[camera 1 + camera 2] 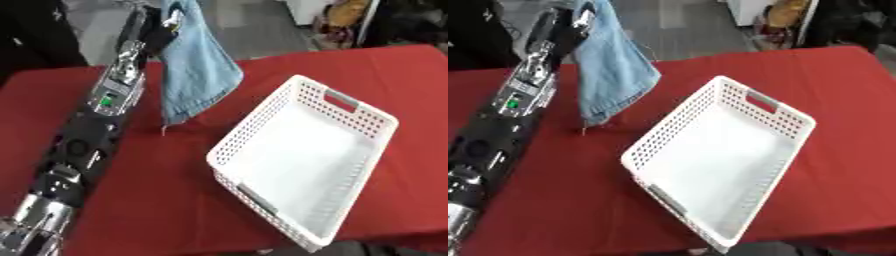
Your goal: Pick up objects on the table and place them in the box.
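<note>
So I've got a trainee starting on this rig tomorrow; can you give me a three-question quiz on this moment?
1. True or false: the denim cloth already lies inside the white basket.
2. Which hand holds the cloth up? A) left hand B) right hand
3. Fill in: the table is covered by a ___ tablecloth.

Key:
1. False. The cloth hangs in the air from the raised hand, to the left of the basket, its lower corner near the table.
2. A. The right hand shows in neither view.
3. Red.
</note>
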Robot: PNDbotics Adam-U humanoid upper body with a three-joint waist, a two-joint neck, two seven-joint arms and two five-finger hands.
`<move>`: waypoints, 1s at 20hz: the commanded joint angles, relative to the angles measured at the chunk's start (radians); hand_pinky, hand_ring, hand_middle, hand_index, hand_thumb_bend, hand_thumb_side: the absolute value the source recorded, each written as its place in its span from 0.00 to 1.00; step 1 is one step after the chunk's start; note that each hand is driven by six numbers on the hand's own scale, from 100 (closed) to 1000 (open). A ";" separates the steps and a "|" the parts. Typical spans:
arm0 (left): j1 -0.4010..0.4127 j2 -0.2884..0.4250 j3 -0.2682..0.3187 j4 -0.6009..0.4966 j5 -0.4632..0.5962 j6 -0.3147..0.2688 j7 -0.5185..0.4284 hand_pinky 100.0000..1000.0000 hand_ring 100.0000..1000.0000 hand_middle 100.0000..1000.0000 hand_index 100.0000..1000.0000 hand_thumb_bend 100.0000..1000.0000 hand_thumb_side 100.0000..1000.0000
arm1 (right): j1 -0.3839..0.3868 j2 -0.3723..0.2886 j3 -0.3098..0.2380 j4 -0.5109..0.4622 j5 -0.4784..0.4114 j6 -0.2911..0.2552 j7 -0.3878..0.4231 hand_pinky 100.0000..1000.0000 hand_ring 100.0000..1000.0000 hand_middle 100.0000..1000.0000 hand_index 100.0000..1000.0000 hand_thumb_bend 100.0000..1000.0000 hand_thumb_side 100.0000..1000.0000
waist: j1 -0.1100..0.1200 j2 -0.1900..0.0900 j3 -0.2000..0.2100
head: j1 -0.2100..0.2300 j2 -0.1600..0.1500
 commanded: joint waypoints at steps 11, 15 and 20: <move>-0.180 -0.093 -0.113 -0.128 -0.334 0.094 -0.214 0.00 0.00 0.00 0.05 0.00 0.04 | -0.012 -0.008 -0.003 -0.016 -0.006 -0.004 0.005 0.79 0.83 0.81 0.95 0.00 1.00 | -0.006 -0.010 -0.010 | 0.060 -0.001; -0.201 -0.123 -0.147 -0.140 -0.399 0.090 -0.278 0.00 0.00 0.00 0.06 0.00 0.00 | -0.016 -0.006 -0.004 -0.016 -0.008 -0.005 0.001 0.79 0.83 0.81 0.95 0.00 1.00 | -0.006 -0.011 -0.014 | 0.074 -0.001; -0.203 -0.149 -0.198 -0.136 -0.502 0.081 -0.361 0.00 0.00 0.00 0.06 0.00 0.00 | -0.020 -0.006 -0.003 -0.016 -0.009 -0.007 -0.002 0.79 0.83 0.81 0.95 0.00 1.00 | -0.005 -0.011 -0.018 | 0.083 -0.001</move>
